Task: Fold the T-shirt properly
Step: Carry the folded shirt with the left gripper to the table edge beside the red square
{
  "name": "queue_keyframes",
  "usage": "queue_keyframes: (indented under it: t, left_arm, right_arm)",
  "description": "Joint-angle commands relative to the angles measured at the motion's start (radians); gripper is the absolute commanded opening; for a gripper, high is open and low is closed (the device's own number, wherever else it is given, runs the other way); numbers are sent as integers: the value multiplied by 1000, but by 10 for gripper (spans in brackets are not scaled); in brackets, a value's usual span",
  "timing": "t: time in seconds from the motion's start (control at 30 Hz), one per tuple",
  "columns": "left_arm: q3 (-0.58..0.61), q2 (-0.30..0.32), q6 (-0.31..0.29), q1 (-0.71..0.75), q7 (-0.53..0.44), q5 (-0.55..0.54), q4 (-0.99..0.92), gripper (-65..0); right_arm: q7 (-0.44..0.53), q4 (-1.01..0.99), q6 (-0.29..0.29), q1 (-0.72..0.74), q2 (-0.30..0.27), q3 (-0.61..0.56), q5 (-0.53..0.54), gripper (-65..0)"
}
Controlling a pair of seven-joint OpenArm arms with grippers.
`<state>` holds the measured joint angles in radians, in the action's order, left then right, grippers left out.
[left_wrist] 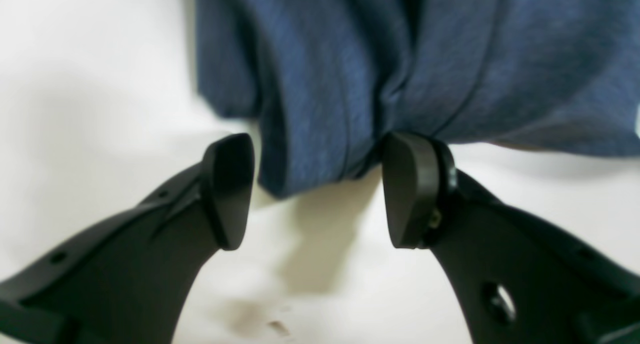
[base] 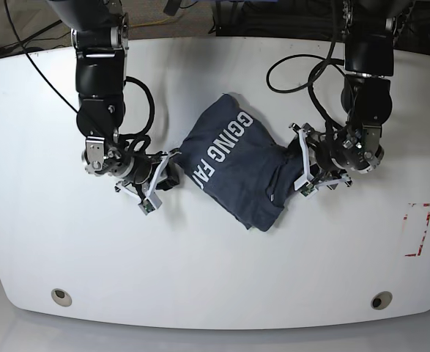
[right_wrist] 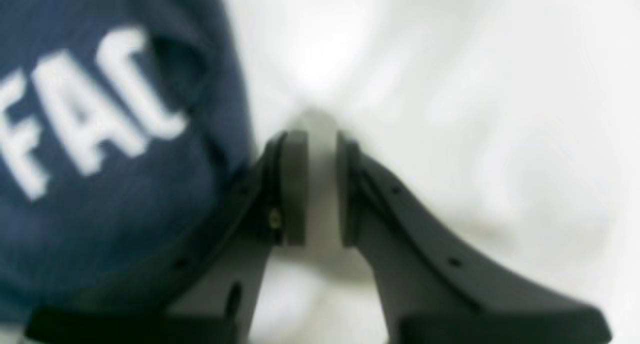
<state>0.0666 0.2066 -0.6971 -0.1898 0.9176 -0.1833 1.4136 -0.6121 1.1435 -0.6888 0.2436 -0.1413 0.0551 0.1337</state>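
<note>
T-shirt, dark slate-blue with white lettering, lies bunched in a crumpled heap at the middle of the white counter, its long axis running from about 11 o'clock to 5 o'clock in the base view. The left tool sits at the heap's 3 o'clock side in that view, its jaws spread wide; in the left wrist view a gathered fold of cloth hangs into the gap between them and touches one fingertip, not pinched. The right tool is at the heap's 9 o'clock edge, just beside the lettered cloth, its jaws drawn near together with only a narrow slot between them, holding no fabric.
</note>
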Motion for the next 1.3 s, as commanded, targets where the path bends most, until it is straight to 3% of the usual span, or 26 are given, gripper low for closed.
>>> queue_keyframes:
  t: [0.0, 0.33, 0.53, 0.67, 0.8, 0.93, 1.1, 1.27]
  left_arm:
    - [-4, 1, -1, -55, -30, -17, 20, -274]
    - [-11, 20, -1, -63, -25, -18, 254, -274]
    - [-12, 18, -1, -14, -25, -17, 347, -274]
    - [-52, 12, -1, 29, -25, -17, 378, -274]
    - [-75, -42, -1, 42, -25, -17, 376, -269]
    - [-69, -86, 149, 45, -28, -17, 361, -254]
    - [-69, -158, 262, 42, -50, -17, 292, -169]
    - [-20, -197, 391, 56, -128, -15, 191, -158]
  right_arm:
    - [-27, 109, -9, -43, -5, 2, 13, -549]
    - [-164, 409, -9, -247, 99, -116, 7, -549]
    - [-188, 435, -9, -272, 170, -225, 7, -549]
    - [-188, 439, -9, -272, 182, -271, 13, -549]
    - [-190, 479, -9, -272, 179, -278, 14, -549]
    - [-211, 516, -9, -283, 161, -268, 13, -549]
    - [-222, 524, -9, -281, 145, -220, 14, -549]
    - [-222, 522, -9, -280, 144, -171, 14, -549]
